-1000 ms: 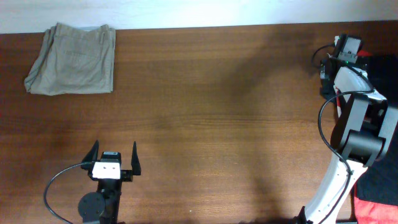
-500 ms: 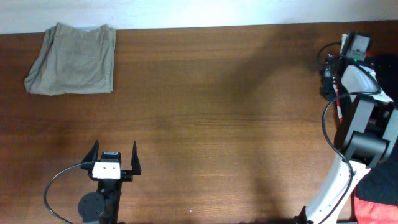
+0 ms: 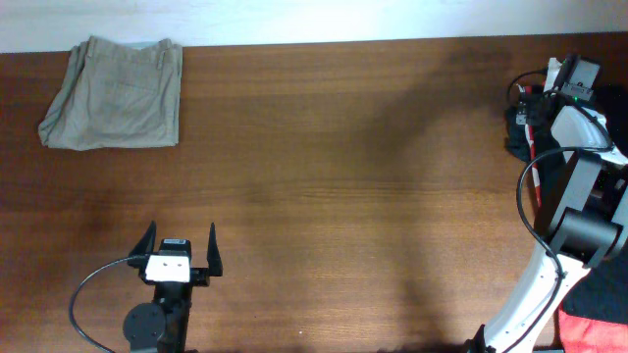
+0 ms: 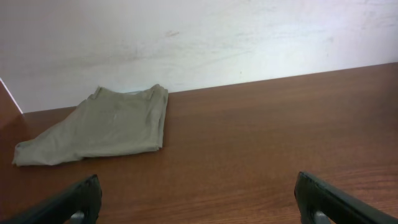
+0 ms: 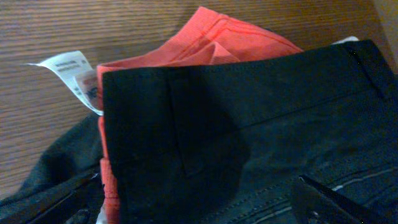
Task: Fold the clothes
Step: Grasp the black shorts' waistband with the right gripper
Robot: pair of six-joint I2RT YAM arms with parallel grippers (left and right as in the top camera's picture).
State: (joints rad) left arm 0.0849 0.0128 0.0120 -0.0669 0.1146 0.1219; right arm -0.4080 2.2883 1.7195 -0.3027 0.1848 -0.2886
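Folded khaki-beige trousers (image 3: 113, 93) lie at the table's far left corner and also show in the left wrist view (image 4: 99, 124). My left gripper (image 3: 182, 250) is open and empty near the front edge, far from them; its jaws show in its wrist view (image 4: 199, 208). My right gripper (image 5: 199, 208) is open just above the black shorts (image 5: 249, 124), which lie on a red garment (image 5: 217, 37) with white tags (image 5: 68, 65). In the overhead view the right wrist (image 3: 574, 78) is at the table's right edge, and its fingers are hidden there.
A pale wall (image 4: 186, 37) runs behind the table's far edge. More black cloth (image 3: 599, 294) and red cloth (image 3: 594, 333) lie on the table at the lower right, beside the right arm's base. A dark garment (image 5: 50, 168) lies left of the shorts.
My right wrist has moved to the right, toward the table's right edge and over the pile. The left arm and the khaki trousers have not moved.
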